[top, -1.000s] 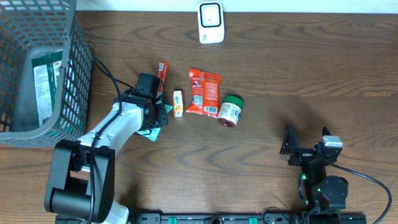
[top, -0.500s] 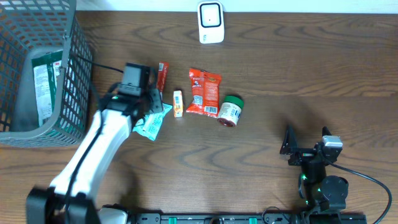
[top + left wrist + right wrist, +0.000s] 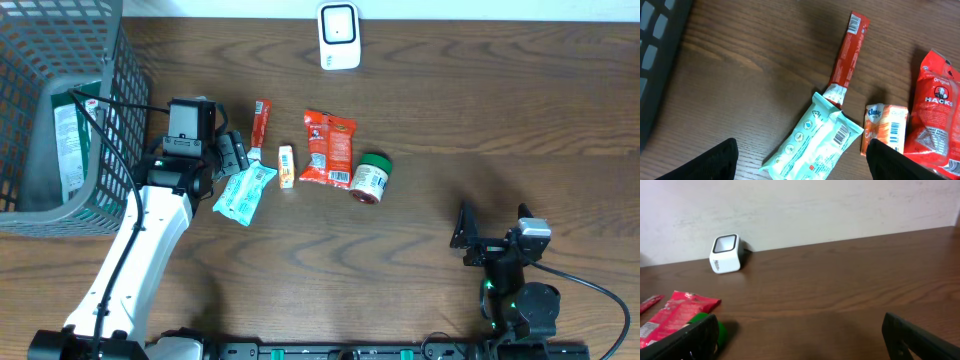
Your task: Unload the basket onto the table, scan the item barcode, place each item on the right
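A pale teal wipes packet (image 3: 815, 145), barcode facing up, is seen lying flat on the dark wooden desk (image 3: 470, 110). Its upper corner touches the lower end of a long red stick sachet (image 3: 847, 50), and a small orange tissue pack (image 3: 885, 127) lies just beside it. The left end effector (image 3: 802, 162) is positioned over the packet, released, with its fingers spread wide and nothing gripped. The right end effector (image 3: 800, 342) is likewise released and empty, well apart from the items. A white box-shaped scanner (image 3: 339, 35) is placed at the desk's far edge.

Table (image 3: 520, 120) open right of jar (image 3: 371, 180); basket (image 3: 125, 130) walls left.
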